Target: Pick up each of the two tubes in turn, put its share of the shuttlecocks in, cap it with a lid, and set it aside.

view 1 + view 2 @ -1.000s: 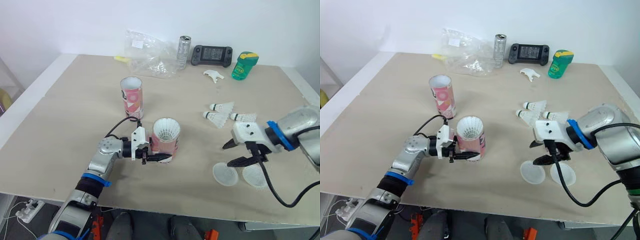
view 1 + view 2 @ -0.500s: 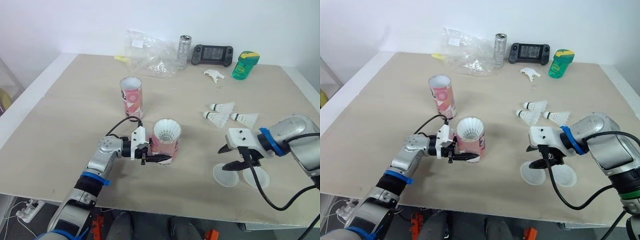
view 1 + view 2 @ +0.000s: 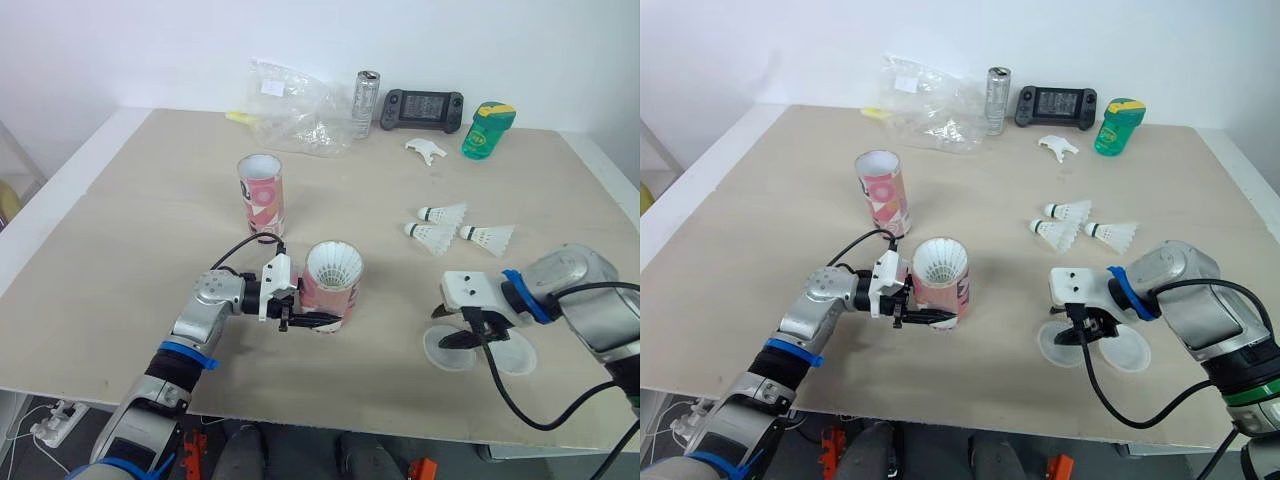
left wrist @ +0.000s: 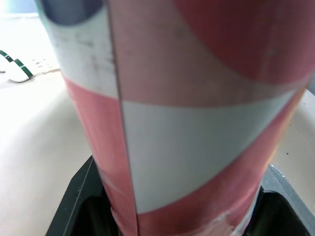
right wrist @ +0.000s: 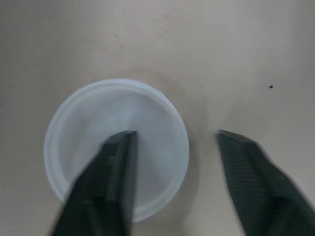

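My left gripper (image 3: 314, 319) is shut on a pink and white tube (image 3: 331, 290) near the table's front, and white shuttlecock feathers show in the tube's mouth. In the left wrist view the tube (image 4: 187, 123) sits between the two fingers. A second, similar tube (image 3: 260, 195) stands upright farther back. Three loose shuttlecocks (image 3: 443, 214) lie to the right. Two translucent lids (image 3: 450, 352) lie side by side at the front right. My right gripper (image 3: 455, 327) is open and low over the left lid (image 5: 116, 147), one finger (image 5: 106, 182) above its inside and the other beyond its rim.
Along the far edge are a crumpled plastic bag (image 3: 300, 105), a silver can (image 3: 367, 103), a black game controller (image 3: 424, 108) and a green bottle (image 3: 489, 130). A small white part (image 3: 427, 151) lies in front of the controller. The table's front edge runs close to both grippers.
My right gripper has moved left and down from above the lids to straddle the left lid's rim. The left gripper and its tube have stayed in place.
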Robot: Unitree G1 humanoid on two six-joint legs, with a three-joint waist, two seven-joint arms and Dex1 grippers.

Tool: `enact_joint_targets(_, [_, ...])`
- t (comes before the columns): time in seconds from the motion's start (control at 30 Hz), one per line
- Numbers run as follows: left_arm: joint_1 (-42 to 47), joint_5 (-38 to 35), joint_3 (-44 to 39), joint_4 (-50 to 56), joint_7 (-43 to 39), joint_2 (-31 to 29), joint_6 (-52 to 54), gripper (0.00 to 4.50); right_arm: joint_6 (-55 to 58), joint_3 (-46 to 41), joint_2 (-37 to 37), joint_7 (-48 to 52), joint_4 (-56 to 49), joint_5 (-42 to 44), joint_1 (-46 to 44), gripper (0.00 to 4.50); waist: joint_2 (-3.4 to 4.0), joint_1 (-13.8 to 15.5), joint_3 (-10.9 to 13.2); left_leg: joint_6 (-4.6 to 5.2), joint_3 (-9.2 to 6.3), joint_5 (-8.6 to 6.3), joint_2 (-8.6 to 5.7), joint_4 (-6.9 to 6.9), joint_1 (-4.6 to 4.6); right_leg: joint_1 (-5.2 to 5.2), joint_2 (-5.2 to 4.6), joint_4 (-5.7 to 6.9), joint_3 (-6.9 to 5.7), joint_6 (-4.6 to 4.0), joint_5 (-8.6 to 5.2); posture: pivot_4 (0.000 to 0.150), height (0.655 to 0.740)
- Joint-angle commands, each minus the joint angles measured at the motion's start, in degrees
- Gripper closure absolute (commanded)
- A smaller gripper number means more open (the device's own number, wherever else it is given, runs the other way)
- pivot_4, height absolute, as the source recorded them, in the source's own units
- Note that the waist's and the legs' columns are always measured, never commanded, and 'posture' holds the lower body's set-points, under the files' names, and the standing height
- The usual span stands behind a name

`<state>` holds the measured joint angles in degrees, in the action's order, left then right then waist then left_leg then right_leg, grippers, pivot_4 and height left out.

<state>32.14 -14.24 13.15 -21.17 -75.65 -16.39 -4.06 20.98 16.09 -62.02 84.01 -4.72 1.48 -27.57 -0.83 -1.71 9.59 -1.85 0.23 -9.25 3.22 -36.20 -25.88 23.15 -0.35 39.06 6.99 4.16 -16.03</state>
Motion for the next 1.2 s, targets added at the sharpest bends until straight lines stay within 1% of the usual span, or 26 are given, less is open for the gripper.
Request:
enact_joint_targets(0.03, [-0.24, 0.09, 1.76, 1.02, -2.01, -0.77, 2.40, 2.08, -0.59, -0.14, -0.27, 1.19, -1.10, 0.13, -0.33, 3.42, 0.00, 0.00, 0.00, 0.00, -0.02, 0.00, 0.00, 0.00, 0.00, -0.01, 0.00, 0.00, -0.01, 0.00, 0.00, 0.150, 0.7394])
enact_joint_targets(0.13, [-0.28, 0.54, 2.20, 1.04, -2.50, -1.21, 3.14, 2.08, 0.23, -0.64, -0.01, 1.89, -2.62, 1.13, -0.87, 4.40, 0.00, 0.00, 0.00, 0.00, -0.03, 0.00, 0.00, -0.01, 0.00, -0.03, 0.01, 0.00, -0.02, -0.01, 0.01, 0.150, 0.7394])
enact_joint_targets(0.17, [-0.27, 0.60, 2.26, 1.06, -2.58, -1.28, 3.38, 2.08, 0.50, -0.73, 0.11, 1.93, -3.13, 1.38, -1.10, 4.46, 0.00, 0.00, 0.00, 0.00, -0.04, 0.00, 0.00, 0.00, 0.00, -0.02, 0.01, 0.00, -0.02, -0.01, 0.00, 0.150, 0.7394])
enact_joint_targets(0.33, [0.36, 1.18, 2.50, 0.27, -2.86, -1.53, 3.98, 2.08, 5.04, -2.13, 2.14, 1.59, -6.35, 4.49, -3.91, 4.46, 0.01, -0.05, 0.00, 0.00, -0.05, 0.00, 0.00, 0.00, 0.00, -0.02, 0.02, 0.00, -0.03, -0.01, 0.01, 0.150, 0.7394])
enact_joint_targets(0.43, [0.75, 1.31, 2.46, -0.36, -3.08, -1.57, 4.01, 2.08, 10.70, -5.13, 4.06, 2.05, -9.16, 10.97, -8.44, 4.46, 0.01, -0.19, 0.00, 0.00, -0.07, 0.00, 0.00, -0.01, 0.00, -0.03, 0.02, 0.00, -0.04, -0.03, 0.02, 0.150, 0.7394])
enact_joint_targets(0.57, [0.96, 1.49, 2.60, -0.93, -3.78, -1.75, 3.99, 2.08, 16.62, -8.77, 7.28, 1.92, -9.35, 18.90, -19.71, 4.46, 0.01, -0.25, 0.00, 0.00, -0.11, 0.00, 0.00, -0.01, 0.00, -0.04, 0.02, 0.02, -0.08, -0.10, 0.07, 0.150, 0.7394])
enact_joint_targets(0.6, [1.09, 1.49, 2.59, -1.14, -3.86, -1.76, 3.93, 2.08, 17.59, -9.07, 7.85, 1.85, -9.07, 20.07, -22.13, 4.46, 0.02, -0.29, 0.00, 0.00, -0.13, 0.00, 0.01, -0.03, 0.00, -0.05, 0.02, 0.02, -0.11, -0.11, 0.08, 0.150, 0.7394])
enact_joint_targets(0.67, [1.39, 1.50, 2.63, -1.60, -4.15, -1.81, 3.89, 2.08, 19.01, -8.08, 10.47, 1.47, -7.54, 21.29, -30.02, 4.46, 0.02, -0.32, 0.00, 0.00, -0.13, 0.00, 0.02, -0.03, 0.00, -0.05, 0.02, 0.02, -0.14, -0.15, 0.08, 0.150, 0.7394])
enact_joint_targets(0.77, [2.02, 1.60, 2.63, -2.52, -4.72, -1.84, 3.52, 2.08, 17.81, -3.36, 15.25, 1.09, -4.27, 19.18, -38.29, 4.46, 0.04, -0.57, -0.02, 0.00, -0.15, 0.00, 0.06, 0.01, 0.00, -0.02, 0.04, 0.02, -0.19, -0.21, 0.06, 0.150, 0.7394])
enact_joint_targets(0.87, [2.50, 1.75, 2.79, -3.23, -5.23, -1.93, 3.10, 2.08, 13.45, 2.36, 19.82, 0.46, 0.42, 14.25, -43.20, 4.46, 0.04, -0.77, -0.04, 0.00, -0.20, 0.00, 0.10, 0.01, -0.01, -0.03, 0.04, 0.03, -0.31, -0.28, 0.04, 0.150, 0.7394])
enact_joint_targets(1.03, [2.67, 1.68, 2.68, -3.38, -5.23, -1.82, 2.97, 2.08, 8.22, 6.23, 23.59, 0.28, 6.86, 9.60, -46.40, 4.46, 0.04, -0.69, -0.04, 0.00, -0.24, 0.00, 0.08, -0.06, -0.19, 0.03, 0.02, 0.06, -0.37, -0.31, 0.05, 0.150, 0.7394])
enact_joint_targets(1.1, [2.54, 1.63, 2.55, -3.16, -5.01, -1.76, 3.07, 2.08, 5.67, 7.50, 23.70, 1.08, 8.35, 7.77, -46.75, 4.46, 0.04, -0.71, -0.04, 0.00, -0.28, 0.00, 0.07, -0.05, -0.19, 0.05, 0.04, 0.10, -0.41, -0.35, 0.04, 0.150, 0.7394])
enact_joint_targets(1.2, [1.59, 1.56, 2.45, -2.35, -4.88, -2.19, 3.21, 2.08, 4.22, 7.33, 22.50, 3.83, 7.52, 7.97, -46.52, 4.46, 0.04, -0.71, -0.04, 0.00, -0.34, 0.00, 0.08, -0.05, -0.19, 0.02, 0.04, 0.11, -0.47, -0.37, 0.02, 0.150, 0.7394])
